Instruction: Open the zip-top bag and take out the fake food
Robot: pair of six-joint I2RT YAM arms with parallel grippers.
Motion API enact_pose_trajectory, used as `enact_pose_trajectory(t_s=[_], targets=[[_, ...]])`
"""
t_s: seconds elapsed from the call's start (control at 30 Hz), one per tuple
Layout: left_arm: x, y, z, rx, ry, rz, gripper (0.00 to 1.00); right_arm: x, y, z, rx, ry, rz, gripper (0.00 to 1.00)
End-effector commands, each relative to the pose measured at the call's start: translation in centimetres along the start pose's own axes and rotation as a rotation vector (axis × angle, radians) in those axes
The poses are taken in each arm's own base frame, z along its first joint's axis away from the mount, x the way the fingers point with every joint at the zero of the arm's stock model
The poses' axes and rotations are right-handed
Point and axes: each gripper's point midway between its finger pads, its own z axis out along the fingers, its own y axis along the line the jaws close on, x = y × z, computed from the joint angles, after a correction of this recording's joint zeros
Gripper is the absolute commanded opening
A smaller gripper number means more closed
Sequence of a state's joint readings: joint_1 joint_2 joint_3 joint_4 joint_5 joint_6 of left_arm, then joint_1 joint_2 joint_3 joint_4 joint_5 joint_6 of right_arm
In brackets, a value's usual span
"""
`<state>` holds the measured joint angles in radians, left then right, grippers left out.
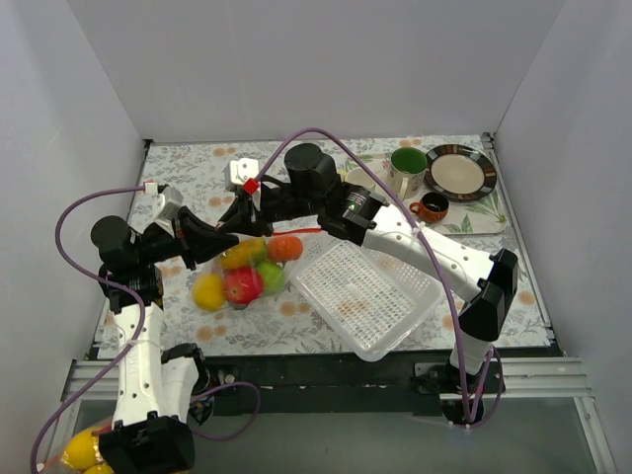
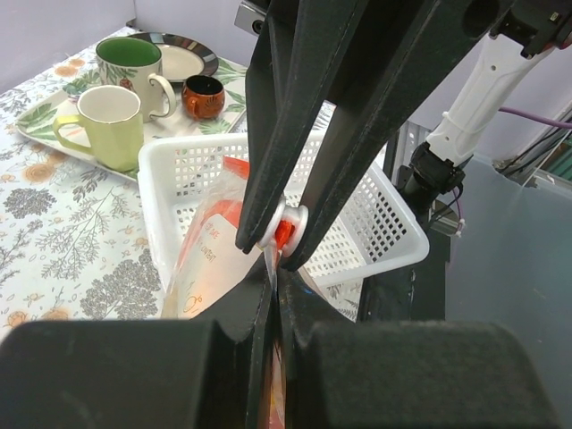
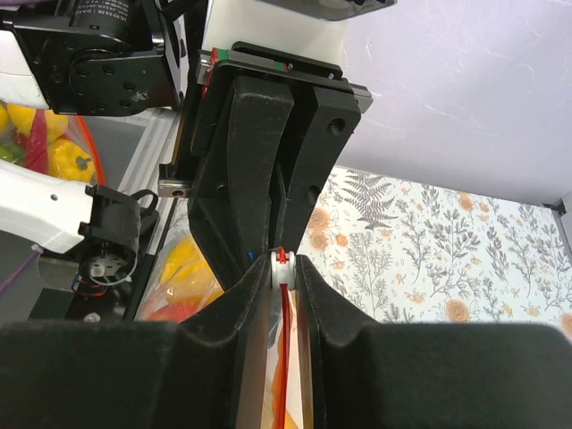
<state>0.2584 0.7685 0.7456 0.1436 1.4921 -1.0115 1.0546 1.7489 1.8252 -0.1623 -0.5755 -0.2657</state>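
The left claw [image 2: 273, 295] is clamped tight on the top edge of the bag [image 2: 207, 259], and the right claw [image 3: 283, 268] is pinched on its white-and-red slider [image 2: 288, 228]. The bag, with toy fruit [image 1: 242, 284] inside, is at 9 o'clock from the basket [image 1: 370, 291] on the worktop [image 1: 197, 168]; its print is unreadable.

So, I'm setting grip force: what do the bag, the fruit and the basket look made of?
The bag looks like thin clear plastic film, glossy, given its wrinkles and see-through printed wall. The fruit is probably hard moulded plastic, smooth, in flat bright colours. The basket looks like stiff white plastic, fairly matte, with a moulded grid of holes.
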Motion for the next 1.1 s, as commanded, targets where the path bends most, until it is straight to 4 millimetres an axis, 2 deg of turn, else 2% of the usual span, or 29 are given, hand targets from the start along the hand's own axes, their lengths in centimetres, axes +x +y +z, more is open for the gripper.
enact_pose_trajectory(t_s=[0.0,0.13,0.17,0.27,0.47,0.7,0.93,1.0,1.07], targets=[[1.7,-5.3,-1.3,0.287,0.117,0.024,0.0,-4.2,-0.3,-1.7,0.039,-0.08,-0.078,0.22],[1.6,-5.3,-1.3,0.286,0.117,0.027,0.0,-4.2,-0.3,-1.8,0.041,-0.08,-0.079,0.19],[1.6,-5.3,-1.3,0.288,0.118,0.027,0.0,-4.3,-0.3,-1.9,0.044,-0.079,-0.082,0.13],[1.3,-5.5,-1.3,0.287,0.119,0.033,0.0,-3.6,-0.9,-2.1,0.063,-0.055,-0.081,0.08],[0.1,-5.9,-1.3,0.286,0.125,0.061,0.0,-1.8,-2.0,-3.1,0.098,-0.018,-0.06,0.06],[-0.9,-7.0,-1.2,0.297,0.133,0.096,0.0,-0.7,-3.6,-4.4,0.134,0.002,-0.033,0.04],[-1.4,-6.7,-1.2,0.3,0.132,0.108,0.0,0.8,-3.2,-4.8,0.117,0.024,0.004,0.04],[-1.1,-6.5,-1.1,0.301,0.127,0.117,0.0,0.9,-3.1,-4.5,0.111,0.012,0.033,0.04],[-0.4,-6.2,-1.1,0.303,0.124,0.106,0.0,0.0,-3.0,-4.2,0.089,-0.015,0.037,0.03]])
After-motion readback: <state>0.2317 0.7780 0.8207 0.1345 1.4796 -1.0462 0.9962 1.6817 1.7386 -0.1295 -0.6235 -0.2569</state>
